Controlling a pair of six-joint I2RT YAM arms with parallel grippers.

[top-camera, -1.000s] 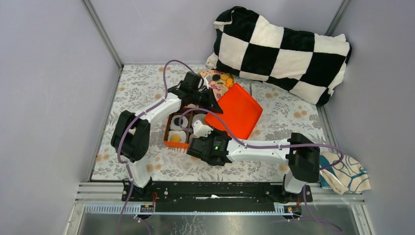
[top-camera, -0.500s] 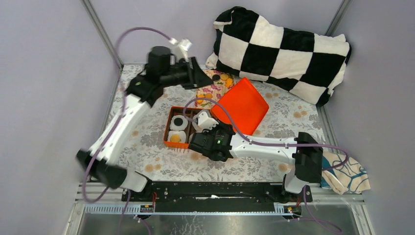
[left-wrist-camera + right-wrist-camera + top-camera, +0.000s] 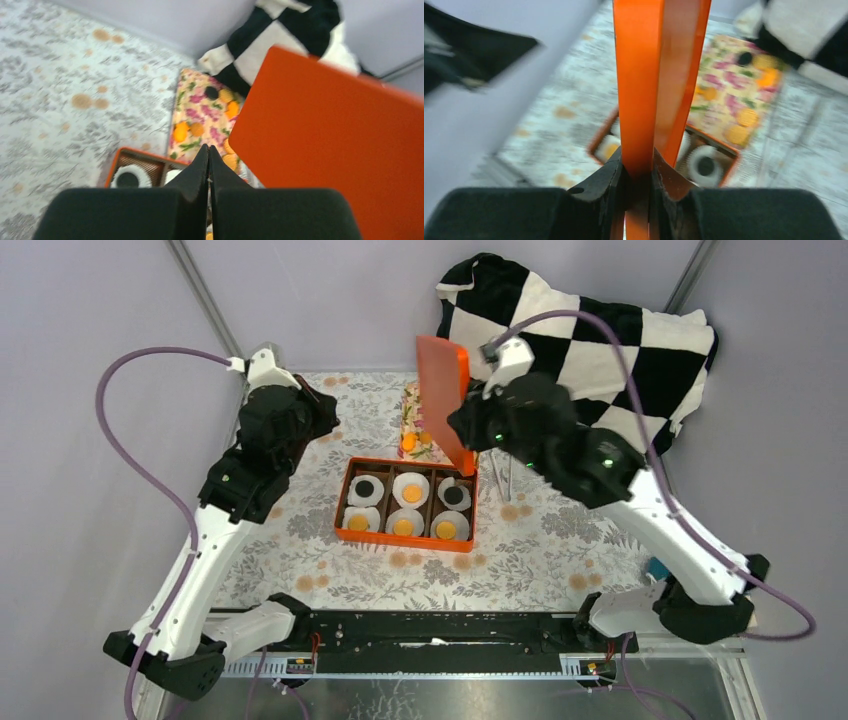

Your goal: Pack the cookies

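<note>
Six cookies [image 3: 404,527] sit in box [image 3: 400,541]; several more lie on floral tray [image 3: 192,95] behind. Right fingers [image 3: 606,182] grip lid [image 3: 440,390] upright. Left fingers [image 3: 192,175] closed, empty. Judged: only closing left.

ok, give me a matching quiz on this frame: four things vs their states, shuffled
1 left end effector
2 right end effector
3 orange box
4 floral tray

a shut on the orange lid
b loose cookies on it
c shut, holding nothing
d cookies in all six cups

Pairs: 1-c, 2-a, 3-d, 4-b
</note>
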